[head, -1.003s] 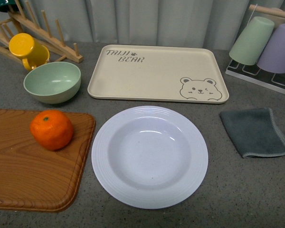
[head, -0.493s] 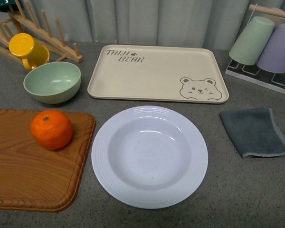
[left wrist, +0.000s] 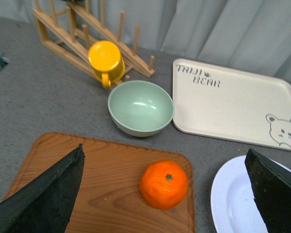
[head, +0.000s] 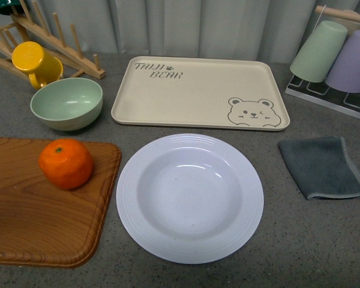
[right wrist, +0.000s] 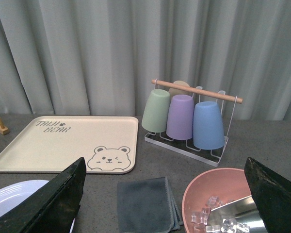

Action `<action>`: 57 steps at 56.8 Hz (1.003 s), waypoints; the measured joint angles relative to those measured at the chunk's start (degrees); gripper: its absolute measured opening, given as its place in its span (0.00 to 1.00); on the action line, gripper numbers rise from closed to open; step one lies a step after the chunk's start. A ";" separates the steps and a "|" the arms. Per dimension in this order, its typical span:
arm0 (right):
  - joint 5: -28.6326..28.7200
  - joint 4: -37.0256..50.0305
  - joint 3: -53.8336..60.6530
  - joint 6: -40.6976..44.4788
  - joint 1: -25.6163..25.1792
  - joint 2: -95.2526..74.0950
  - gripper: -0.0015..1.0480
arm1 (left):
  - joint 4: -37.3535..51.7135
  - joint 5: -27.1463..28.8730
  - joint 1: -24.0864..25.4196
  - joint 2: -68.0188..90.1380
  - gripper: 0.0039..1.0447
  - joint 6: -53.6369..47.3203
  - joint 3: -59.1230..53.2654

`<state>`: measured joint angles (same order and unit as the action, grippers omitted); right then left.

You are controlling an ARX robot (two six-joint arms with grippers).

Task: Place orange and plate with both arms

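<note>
Front view gives you the plate (head: 189, 198) flat on the grey counter, empty, its ridged rim clear all the way round; neither arm shows in this view. You have the orange (head: 66, 164) to the left of the plate, not touching it, sitting stem dot up on a wooden cutting board (head: 36, 228) whose rounded corner comes just beside the plate's left rim. Behind the plate, near its far rim, lies the beige bear-print tray (head: 198, 93), with nothing on it. Behind and to the left of the plate you see a pale green bowl (head: 66, 103), and further off that way a yellow mug (head: 36, 63) hung on a wooden rack (head: 54, 36). To the right of the plate lies a folded grey cloth (head: 324, 166), and behind that a stand of upturned cups (head: 336, 60). From the left wrist view, your left gripper (left wrist: 165, 153) hangs above the board with its two dark fingers (left wrist: 48, 194) spread wide and nothing between them; the orange sits below that gap. From the right wrist view, your right gripper (right wrist: 165, 162) is likewise spread wide and empty, and a pink bowl (right wrist: 203, 191) holding ice cubes appears beyond the cloth, on the side away from the plate.
</note>
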<state>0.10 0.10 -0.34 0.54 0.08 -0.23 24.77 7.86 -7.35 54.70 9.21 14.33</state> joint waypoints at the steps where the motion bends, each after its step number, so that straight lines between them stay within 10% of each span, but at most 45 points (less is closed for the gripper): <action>1: 0.00 0.00 0.00 0.00 0.00 0.00 0.91 | 0.55 -0.15 -0.33 2.56 0.94 0.11 1.09; 57: 0.00 0.00 0.00 0.00 0.00 0.00 0.91 | -4.87 -9.73 -0.87 44.19 0.94 -4.72 21.11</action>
<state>0.10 0.10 -0.34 0.54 0.08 -0.23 19.90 -1.87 -8.23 98.89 4.49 35.44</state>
